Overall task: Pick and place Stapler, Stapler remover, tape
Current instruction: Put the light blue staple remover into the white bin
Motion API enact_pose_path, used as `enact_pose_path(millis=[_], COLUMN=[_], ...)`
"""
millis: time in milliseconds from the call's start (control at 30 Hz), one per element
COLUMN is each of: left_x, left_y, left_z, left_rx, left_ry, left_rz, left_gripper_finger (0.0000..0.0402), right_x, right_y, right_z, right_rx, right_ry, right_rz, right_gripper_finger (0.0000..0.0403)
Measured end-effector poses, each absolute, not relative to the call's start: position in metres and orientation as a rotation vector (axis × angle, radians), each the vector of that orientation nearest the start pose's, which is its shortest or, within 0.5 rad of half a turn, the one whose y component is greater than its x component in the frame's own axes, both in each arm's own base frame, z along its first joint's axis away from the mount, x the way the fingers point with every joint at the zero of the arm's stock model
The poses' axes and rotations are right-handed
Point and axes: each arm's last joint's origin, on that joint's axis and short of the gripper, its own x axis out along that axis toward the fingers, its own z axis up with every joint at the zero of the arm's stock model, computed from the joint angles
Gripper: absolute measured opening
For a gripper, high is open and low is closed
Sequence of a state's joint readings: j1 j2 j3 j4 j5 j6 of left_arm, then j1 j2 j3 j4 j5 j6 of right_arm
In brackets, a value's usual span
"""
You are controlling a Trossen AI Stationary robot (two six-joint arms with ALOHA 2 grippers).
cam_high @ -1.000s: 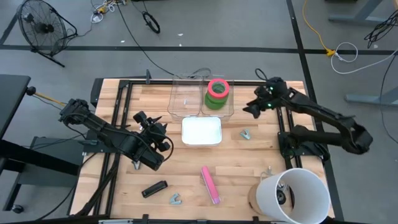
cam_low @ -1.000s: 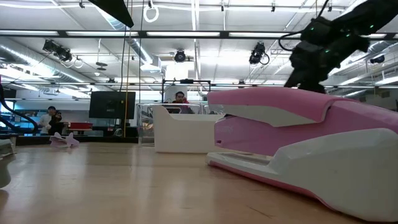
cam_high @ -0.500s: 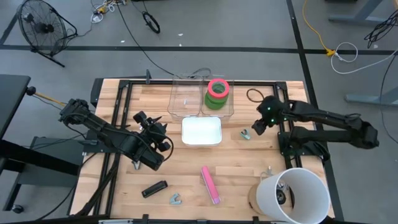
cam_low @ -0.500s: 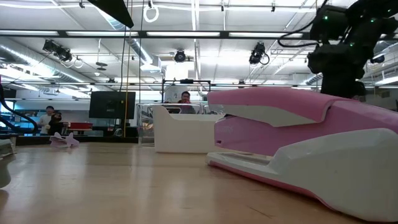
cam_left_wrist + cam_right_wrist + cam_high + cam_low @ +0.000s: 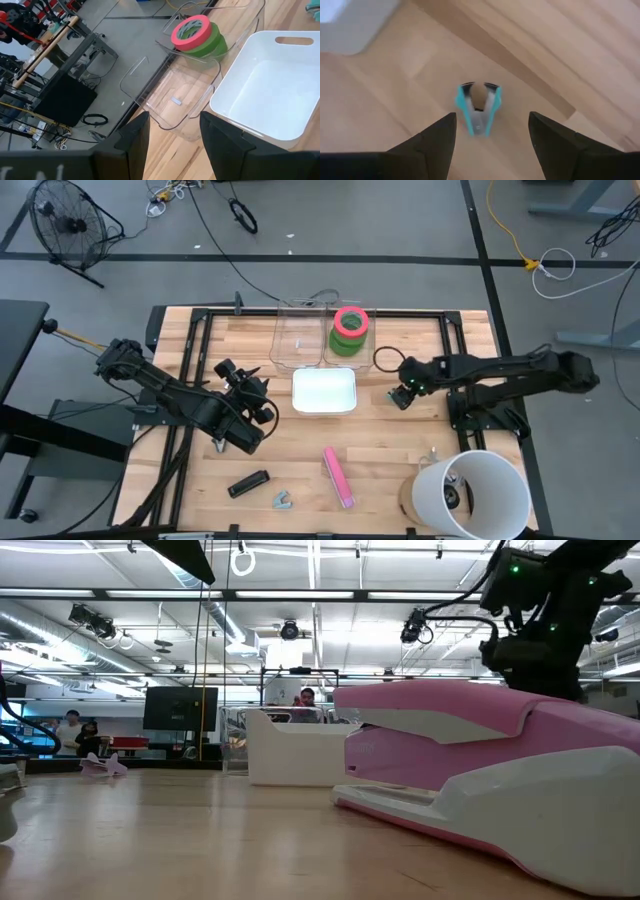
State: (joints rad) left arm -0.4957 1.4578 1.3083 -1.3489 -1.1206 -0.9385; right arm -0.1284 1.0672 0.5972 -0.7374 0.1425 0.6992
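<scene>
A teal and silver staple remover (image 5: 479, 114) lies flat on the wooden table, right of the white tray (image 5: 324, 390). My right gripper (image 5: 491, 120) hangs open just above it, pointing steeply down, one finger on either side and touching nothing; in the high view the gripper (image 5: 402, 394) covers the remover. The tape (image 5: 350, 328), a pink roll stacked on green ones, sits in a clear bin (image 5: 200, 55). A pink stapler (image 5: 337, 476) lies near the front edge. My left gripper (image 5: 247, 406) waits open over the table's left part.
A second clear bin (image 5: 298, 340) stands left of the tape's bin. A black stapler (image 5: 248, 483) and another staple remover (image 5: 283, 500) lie near the front left. A white bucket (image 5: 482, 496) stands at the front right corner.
My right gripper has swung from beside the clear bin toward the table's near edge and gone down, tipping to point more steeply downward. It now stands over the staple remover and has stayed open. Nothing on the table has moved.
</scene>
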Motion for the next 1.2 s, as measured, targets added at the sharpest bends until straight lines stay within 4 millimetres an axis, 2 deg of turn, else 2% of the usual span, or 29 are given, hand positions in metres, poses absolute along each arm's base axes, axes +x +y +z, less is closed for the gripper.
enact_pose_path(millis=[267,567,667,800,967,1000,1200], left_x=[0.230,0.230,0.230,0.230,0.230,0.230,0.230], left_y=[-0.095,-0.095,-0.095,-0.095,-0.095,-0.095,-0.095], left_z=[0.308,0.308,0.308,0.308,0.308,0.308,0.308], left_rx=[0.251,0.250,0.250,0.250,0.248,0.248,0.248], left_ry=[0.686,0.686,0.685,0.685,0.684,0.684,0.684], left_rz=[0.863,0.863,0.864,0.864,0.863,0.863,0.864], left_gripper_finger=[0.0179,0.0179,0.0179,0.0179,0.0179,0.0179,0.0179], right_x=[0.182,0.197,0.200,0.202,0.202,0.201,0.200], right_y=[-0.023,-0.022,-0.022,-0.022,-0.022,-0.022,-0.022], right_z=[0.166,0.148,0.144,0.140,0.139,0.139,0.143], right_rx=[0.560,0.528,0.513,0.518,0.502,0.495,0.472], right_ry=[1.164,1.192,1.209,1.224,1.243,1.243,1.240], right_rz=[-0.757,-0.744,-0.749,-0.745,-0.720,-0.724,-0.708], right_gripper_finger=[0.0246,0.0246,0.0234,0.0175,0.0029,0.0016,0.0003])
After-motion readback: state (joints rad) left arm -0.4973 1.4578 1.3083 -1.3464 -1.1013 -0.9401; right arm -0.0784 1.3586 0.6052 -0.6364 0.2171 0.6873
